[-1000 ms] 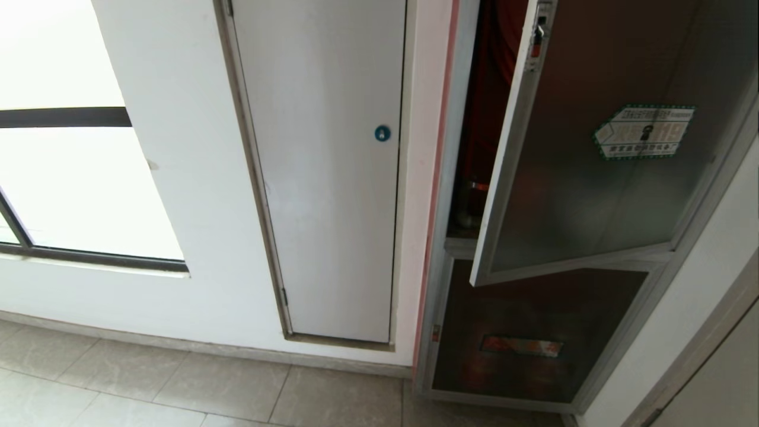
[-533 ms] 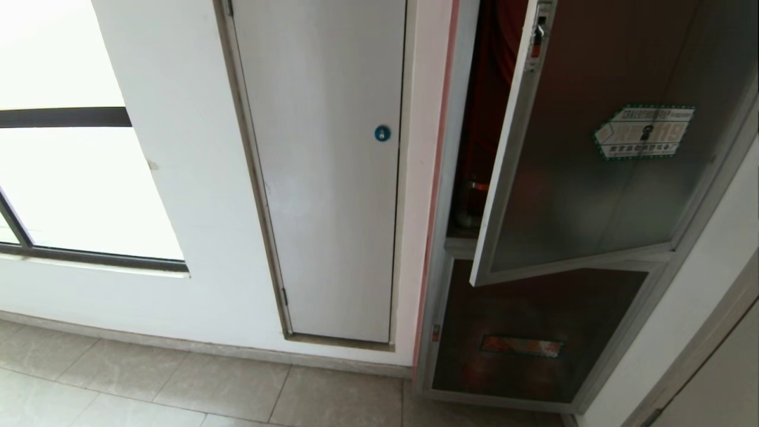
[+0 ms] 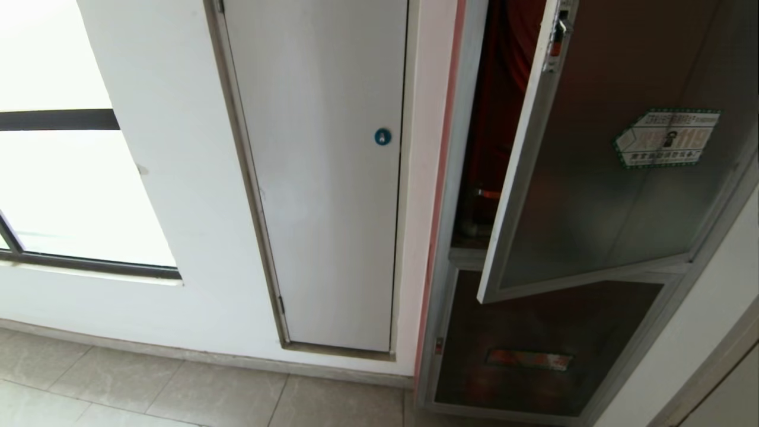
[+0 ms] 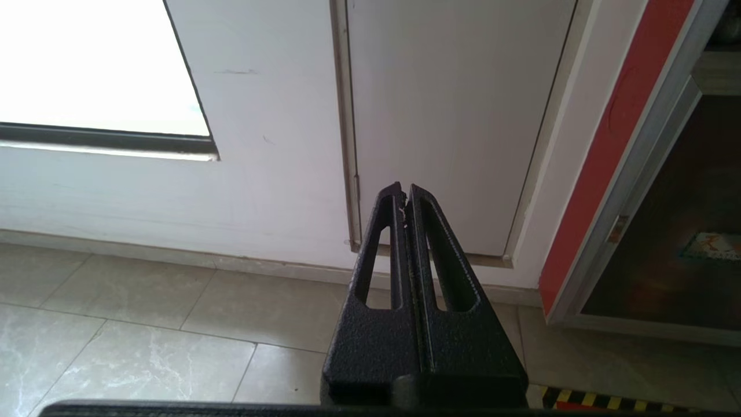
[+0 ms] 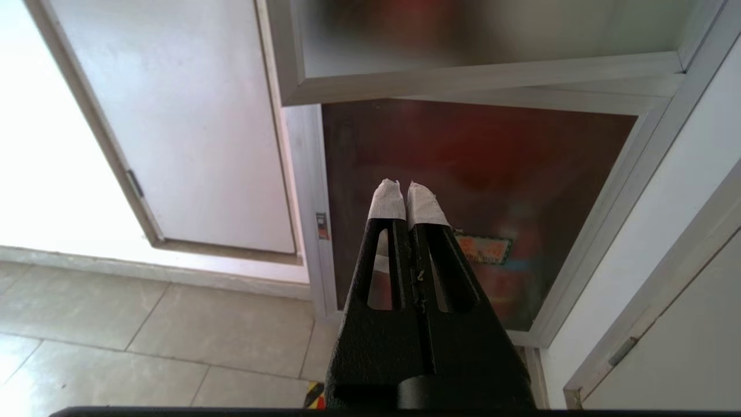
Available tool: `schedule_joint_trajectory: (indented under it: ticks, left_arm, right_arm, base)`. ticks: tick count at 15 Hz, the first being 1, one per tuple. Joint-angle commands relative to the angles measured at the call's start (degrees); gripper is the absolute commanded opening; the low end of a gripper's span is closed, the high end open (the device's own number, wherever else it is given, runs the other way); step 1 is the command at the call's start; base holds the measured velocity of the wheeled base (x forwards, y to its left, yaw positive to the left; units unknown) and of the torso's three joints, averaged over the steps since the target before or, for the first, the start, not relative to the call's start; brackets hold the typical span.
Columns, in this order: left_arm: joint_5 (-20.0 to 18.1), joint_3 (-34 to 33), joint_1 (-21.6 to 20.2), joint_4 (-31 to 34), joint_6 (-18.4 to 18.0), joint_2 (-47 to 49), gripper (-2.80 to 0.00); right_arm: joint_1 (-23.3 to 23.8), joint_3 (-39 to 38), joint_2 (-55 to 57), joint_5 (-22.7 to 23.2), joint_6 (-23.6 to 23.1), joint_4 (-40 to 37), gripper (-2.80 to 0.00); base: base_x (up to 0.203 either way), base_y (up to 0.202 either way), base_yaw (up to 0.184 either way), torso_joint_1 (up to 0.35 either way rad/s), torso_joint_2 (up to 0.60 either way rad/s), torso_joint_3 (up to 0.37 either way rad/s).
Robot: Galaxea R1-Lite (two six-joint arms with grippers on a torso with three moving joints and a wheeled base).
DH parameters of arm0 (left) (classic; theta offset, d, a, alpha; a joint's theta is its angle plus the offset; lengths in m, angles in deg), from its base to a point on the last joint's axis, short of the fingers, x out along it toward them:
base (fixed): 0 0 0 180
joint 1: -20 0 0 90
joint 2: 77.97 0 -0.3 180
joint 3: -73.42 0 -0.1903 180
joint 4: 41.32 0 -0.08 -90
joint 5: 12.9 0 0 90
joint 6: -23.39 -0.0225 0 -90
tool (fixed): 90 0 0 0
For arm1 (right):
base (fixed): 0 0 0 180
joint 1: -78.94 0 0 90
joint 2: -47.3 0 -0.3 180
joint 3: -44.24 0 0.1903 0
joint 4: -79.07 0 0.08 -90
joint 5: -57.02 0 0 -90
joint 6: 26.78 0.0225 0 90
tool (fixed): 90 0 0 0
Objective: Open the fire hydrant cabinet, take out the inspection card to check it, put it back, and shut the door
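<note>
The fire hydrant cabinet (image 3: 443, 196) stands at the right of the head view, aluminium-framed, with red hose showing in the gap (image 3: 495, 118). Its tinted glass door (image 3: 599, 196) hangs partly open, hinged on the right, carrying a green-bordered sticker (image 3: 665, 137). The inspection card is out of view. Neither arm appears in the head view. My left gripper (image 4: 403, 190) is shut and empty, low, facing the white panel. My right gripper (image 5: 403, 186), with white-taped tips, is shut and empty, facing the cabinet's lower glass panel (image 5: 463, 174) below the door's bottom edge (image 5: 463, 81).
A plain white door (image 3: 326, 178) with a blue round lock (image 3: 382, 137) fills the wall left of the cabinet. A bright window (image 3: 59, 190) lies further left. Grey floor tiles (image 3: 178, 391) run along the wall. Another door frame (image 5: 654, 324) stands right of the cabinet.
The whole head view has shifted slightly down and outward, so the camera moved; the wall and cabinet look a little nearer. The door's opening looks the same.
</note>
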Motion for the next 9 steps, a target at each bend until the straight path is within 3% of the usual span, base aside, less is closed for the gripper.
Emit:
schedule_joint_trajectory:
  ticks: [1, 9]
  left_arm:
    - [0.0, -0.4, 0.0, 0.0, 0.0, 0.0, -2.8]
    - [0.0, -0.4, 0.0, 0.0, 0.0, 0.1, -2.8]
  right_arm:
    - [0.0, 0.0, -0.1, 0.0, 0.0, 0.0, -2.8]
    - [0.0, 0.0, -0.1, 0.0, 0.1, 0.0, -2.8]
  base:
    - [0.2, 0.0, 0.0, 0.002, 0.0, -0.001]
    - [0.197, 0.0, 0.001, 0.002, 0.0, 0.002]
